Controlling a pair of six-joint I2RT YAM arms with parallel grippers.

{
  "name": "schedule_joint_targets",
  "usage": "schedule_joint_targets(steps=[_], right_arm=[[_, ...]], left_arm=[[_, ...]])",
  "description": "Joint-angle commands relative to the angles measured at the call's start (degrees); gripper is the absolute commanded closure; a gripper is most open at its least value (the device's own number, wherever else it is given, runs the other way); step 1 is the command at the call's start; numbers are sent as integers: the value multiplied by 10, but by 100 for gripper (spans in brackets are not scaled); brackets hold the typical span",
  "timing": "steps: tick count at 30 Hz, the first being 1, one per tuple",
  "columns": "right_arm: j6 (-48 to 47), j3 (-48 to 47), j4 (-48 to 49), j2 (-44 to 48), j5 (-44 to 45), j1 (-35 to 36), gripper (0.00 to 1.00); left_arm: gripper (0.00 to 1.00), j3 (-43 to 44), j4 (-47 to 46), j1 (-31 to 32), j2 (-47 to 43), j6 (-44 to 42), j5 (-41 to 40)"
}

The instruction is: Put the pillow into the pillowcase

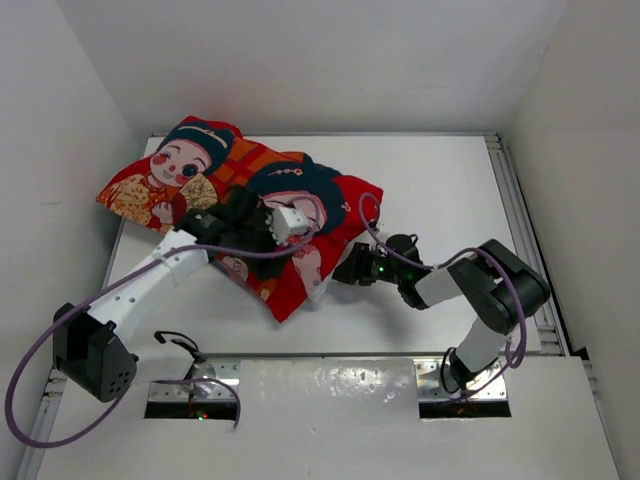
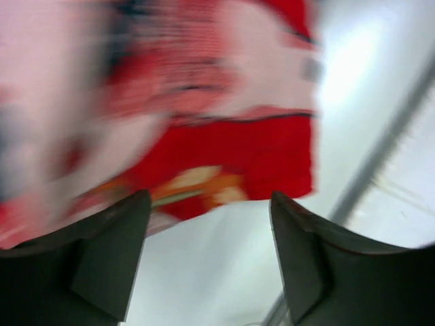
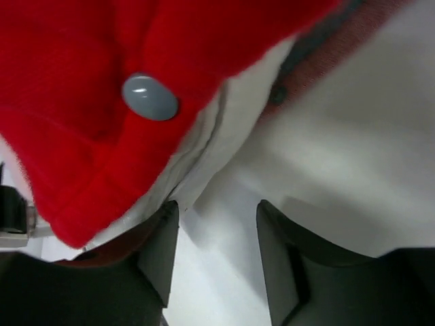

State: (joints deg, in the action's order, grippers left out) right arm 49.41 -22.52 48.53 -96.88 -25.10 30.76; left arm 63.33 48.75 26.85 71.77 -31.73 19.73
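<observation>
Pillowcase: the red-orange fabric pillowcase [image 1: 250, 210], printed with two cartoon children, lies plump and slanted on the white desk [image 1: 440, 180], toward its far left.
Pillow: the plump white stuffed pillow [image 3: 204, 146] seems mostly inside. A fold of its white cloth bulges out under the red hem, beside a round grey button [image 3: 149, 97].
Left hand [image 2: 211, 204]: fingers spread with nothing between them, lying over the top of the pillowcase. Its wrist view is blurred.
Right hand [image 3: 216, 212]: fingers apart at the pillowcase's near-right mouth, just beside the white fold and clamped on nothing.
Handling: likely light, soft and springy. The pillow should squash and rebound, while the cover is limp and wrinkles easily.
Hold: probably pinch the red hem near the button and draw it over the bulge, while the other hand presses down on the filled body.
</observation>
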Motion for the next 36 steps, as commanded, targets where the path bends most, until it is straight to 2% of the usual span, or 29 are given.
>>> schedule_joint_targets(steps=[1, 6, 8, 11, 12, 13, 15, 16, 17, 18, 21, 22, 25, 28, 33, 36], right_arm=[[59, 36, 201, -16, -6, 20, 48], [57, 55, 256, -39, 68, 66, 41], [60, 50, 272, -49, 84, 82, 39], [60, 39, 278, -58, 91, 91, 38], [61, 39, 277, -58, 91, 92, 39], [59, 41, 278, -57, 94, 92, 39], [51, 52, 278, -45, 102, 91, 39], [48, 56, 278, -40, 106, 91, 39], [45, 60, 278, -38, 112, 89, 39], [45, 62, 278, -34, 112, 88, 39], [43, 60, 277, -31, 109, 85, 40], [42, 60, 276, -29, 109, 85, 39], [39, 60, 275, -30, 105, 84, 40], [38, 58, 272, -29, 104, 90, 38], [38, 1, 263, -48, 106, 118, 36], [32, -54, 263, -55, 129, 126, 49]], left_arm=[[28, -50, 9, 70, 10, -14, 20], [2, -58, -31, 149, 47, 1, -40], [0, -63, -56, 162, 58, 17, -61], [1, -88, -105, 172, 65, 37, -141], [3, -99, -120, 171, 67, 37, -179], [11, -109, -145, 169, 70, 38, -194], [20, -129, -160, 169, 78, 33, -195], [29, -134, -173, 170, 81, 30, -194], [33, -146, -181, 174, 84, 28, -195], [47, -151, -193, 175, 91, 22, -193], [75, -144, -195, 169, 104, 19, -186], [98, -139, -189, 163, 104, 20, -181], [100, -111, -159, 133, 86, 24, -142], [100, -57, -98, 130, 66, 36, -105], [100, 41, -10, 178, 52, 36, -99], [100, 57, 26, 213, 60, 4, -100]])
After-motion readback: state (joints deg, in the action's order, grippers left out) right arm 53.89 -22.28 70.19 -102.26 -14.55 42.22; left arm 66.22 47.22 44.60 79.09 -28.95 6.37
